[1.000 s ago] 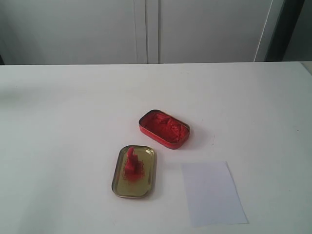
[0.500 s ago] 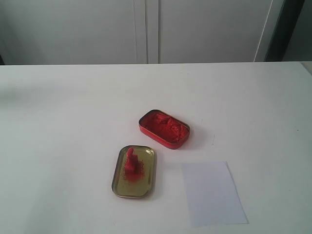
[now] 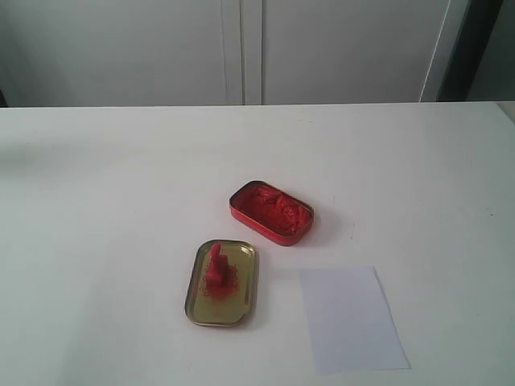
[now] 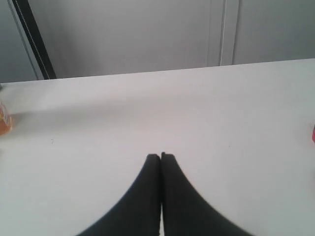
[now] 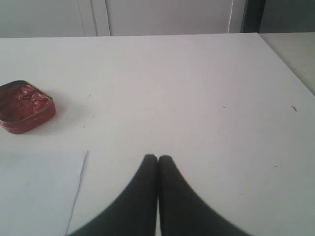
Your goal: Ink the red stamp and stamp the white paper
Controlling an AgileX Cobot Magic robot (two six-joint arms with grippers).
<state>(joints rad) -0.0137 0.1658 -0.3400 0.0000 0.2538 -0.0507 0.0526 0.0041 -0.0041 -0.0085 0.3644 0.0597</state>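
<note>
The red stamp (image 3: pixel 215 269) stands upright in the gold tin lid (image 3: pixel 241 305) near the table's front. To its right lies the white paper (image 3: pixel 351 318), also visible in the right wrist view (image 5: pixel 34 191). The red ink tin (image 3: pixel 271 211) sits open behind them and shows in the right wrist view (image 5: pixel 24 107). My left gripper (image 4: pixel 160 156) is shut and holds nothing, over bare table. My right gripper (image 5: pixel 157 158) is shut too, empty, well above the table. Neither gripper shows in the exterior view.
White cabinet doors (image 3: pixel 241 48) stand behind the white table (image 3: pixel 105 177). An orange object (image 4: pixel 4 122) sits at the edge of the left wrist view. The table's side edge (image 5: pixel 285 59) shows in the right wrist view.
</note>
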